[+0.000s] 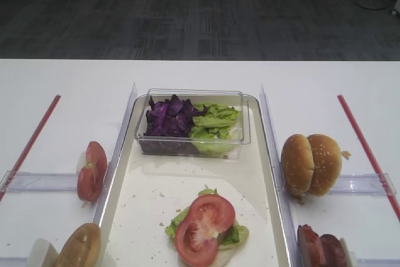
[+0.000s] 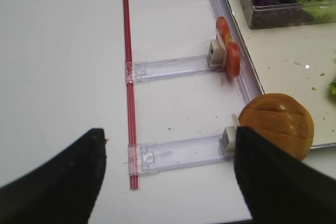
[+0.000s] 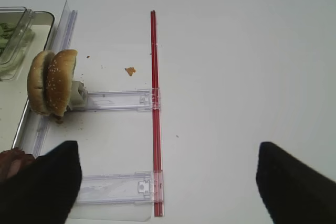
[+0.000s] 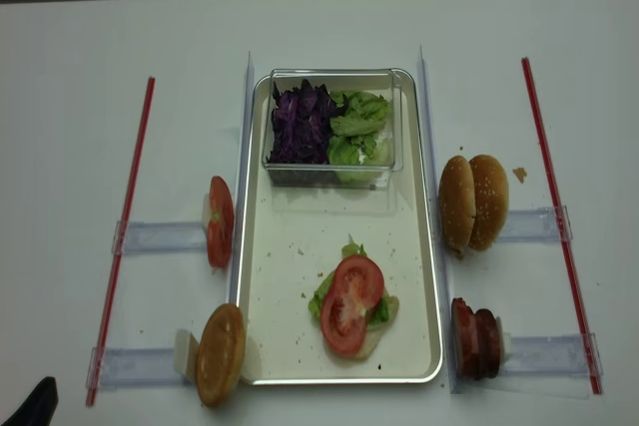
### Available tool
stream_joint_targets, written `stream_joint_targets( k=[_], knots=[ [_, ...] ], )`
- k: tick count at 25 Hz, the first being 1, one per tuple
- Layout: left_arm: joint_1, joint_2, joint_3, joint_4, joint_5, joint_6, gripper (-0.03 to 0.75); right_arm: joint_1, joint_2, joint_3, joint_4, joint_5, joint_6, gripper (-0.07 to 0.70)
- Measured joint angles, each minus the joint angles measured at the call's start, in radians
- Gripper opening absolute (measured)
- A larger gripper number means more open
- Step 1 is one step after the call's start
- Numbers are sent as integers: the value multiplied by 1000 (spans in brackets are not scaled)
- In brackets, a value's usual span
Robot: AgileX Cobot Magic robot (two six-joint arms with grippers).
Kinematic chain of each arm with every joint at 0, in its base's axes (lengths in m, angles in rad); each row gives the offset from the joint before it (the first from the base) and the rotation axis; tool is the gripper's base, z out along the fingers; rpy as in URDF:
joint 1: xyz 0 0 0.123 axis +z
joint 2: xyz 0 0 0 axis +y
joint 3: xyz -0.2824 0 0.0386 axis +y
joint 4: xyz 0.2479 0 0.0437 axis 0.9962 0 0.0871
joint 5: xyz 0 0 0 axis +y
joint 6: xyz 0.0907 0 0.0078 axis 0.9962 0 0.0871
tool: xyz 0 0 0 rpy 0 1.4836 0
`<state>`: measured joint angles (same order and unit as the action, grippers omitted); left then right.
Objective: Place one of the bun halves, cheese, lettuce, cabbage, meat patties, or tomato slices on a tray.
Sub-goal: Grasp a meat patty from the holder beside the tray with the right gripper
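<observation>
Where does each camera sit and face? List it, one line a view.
Exterior high: high above the table's near edge, facing across the tray toward the floor; no robot.
Right wrist: above the table right of the tray, looking down; right end effector open.
Left wrist: above the table left of the tray, looking down; left end effector open.
Realsense: overhead, looking down; only a dark tip, bottom-left.
Shared: right wrist and both exteriors show the bun halves.

I see the tray [image 4: 419, 246] mid-table. At its far end sits a clear box [image 4: 332, 172] of cabbage [image 4: 300, 122] and lettuce [image 4: 359, 117]; near its front, a tomato slice [image 4: 351, 304] tops greens. Right of it stand bun halves [image 4: 472, 203] and meat patties [image 4: 476, 338].
</observation>
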<state>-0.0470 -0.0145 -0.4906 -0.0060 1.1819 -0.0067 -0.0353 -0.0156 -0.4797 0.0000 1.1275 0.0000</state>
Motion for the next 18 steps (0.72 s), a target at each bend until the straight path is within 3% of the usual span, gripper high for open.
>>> stream_joint_targets(
  k=[18],
  knots=[
    [0, 0, 0, 0, 0, 7, 473, 0, 0, 0, 0, 0, 0, 685]
  ],
)
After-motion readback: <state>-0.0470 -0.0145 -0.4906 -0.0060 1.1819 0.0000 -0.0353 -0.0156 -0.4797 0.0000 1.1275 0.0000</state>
